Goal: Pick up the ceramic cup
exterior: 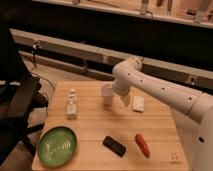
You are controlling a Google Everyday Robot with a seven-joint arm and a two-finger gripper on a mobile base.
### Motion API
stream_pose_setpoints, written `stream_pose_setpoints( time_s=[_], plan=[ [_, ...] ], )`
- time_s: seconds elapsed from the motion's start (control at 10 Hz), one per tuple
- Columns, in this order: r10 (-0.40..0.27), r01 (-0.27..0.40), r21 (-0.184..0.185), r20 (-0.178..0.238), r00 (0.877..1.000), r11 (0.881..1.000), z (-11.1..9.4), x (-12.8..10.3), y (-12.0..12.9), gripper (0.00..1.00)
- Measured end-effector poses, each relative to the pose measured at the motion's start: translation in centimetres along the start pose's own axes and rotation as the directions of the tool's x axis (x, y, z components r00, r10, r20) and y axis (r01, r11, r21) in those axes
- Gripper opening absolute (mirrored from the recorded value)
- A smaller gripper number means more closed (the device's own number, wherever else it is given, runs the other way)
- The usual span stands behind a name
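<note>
Filling the lower half of the view, a pale wooden table (90, 125) carries everything of interest. Over its far right corner reaches the white robot arm (165, 92), coming in from the right edge, bending at a rounded joint above the back of the table and turning down toward the board. A dark chair (20, 105) stands off the table's left side.

On the near left corner lies a round green plate (57, 146). Behind it, toward the left middle of the table, a small white bottle (72, 104) with a label stands upright. A flat white rectangular block (138, 103) lies at the back right, just past the arm's lower end. Near the front, a red elongated object (142, 144) lies slantwise, with a small black flat object (114, 145) just to its left.

The ceramic cup (106, 95) stands upright on the table at the back centre, between the bottle and the white block, its round rim facing up. The gripper (119, 97) hangs at the end of the arm, off to the cup's right; whether it is touching the cup's wall or clear of it cannot be told. Its fingers stand spread wide, and the cup rests on the wood, not lifted.
</note>
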Motion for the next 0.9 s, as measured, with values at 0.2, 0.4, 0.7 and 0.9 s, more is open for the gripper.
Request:
stream_pose_setpoints(
  time_s=[0.2, 0.4, 0.7, 0.9],
  plan=[
    [-0.006, 0.006, -0.002, 0.001, 1.000, 1.000, 0.4, 0.1, -0.2, 0.80],
    [-0.009, 0.009, -0.003, 0.001, 1.000, 1.000, 0.7, 0.2, -0.3, 0.80],
    [-0.014, 0.014, -0.004, 0.001, 1.000, 1.000, 1.2, 0.4, -0.6, 0.80],
    [-0.017, 0.017, -0.005, 0.001, 1.000, 1.000, 1.5, 0.5, -0.8, 0.80]
  ],
)
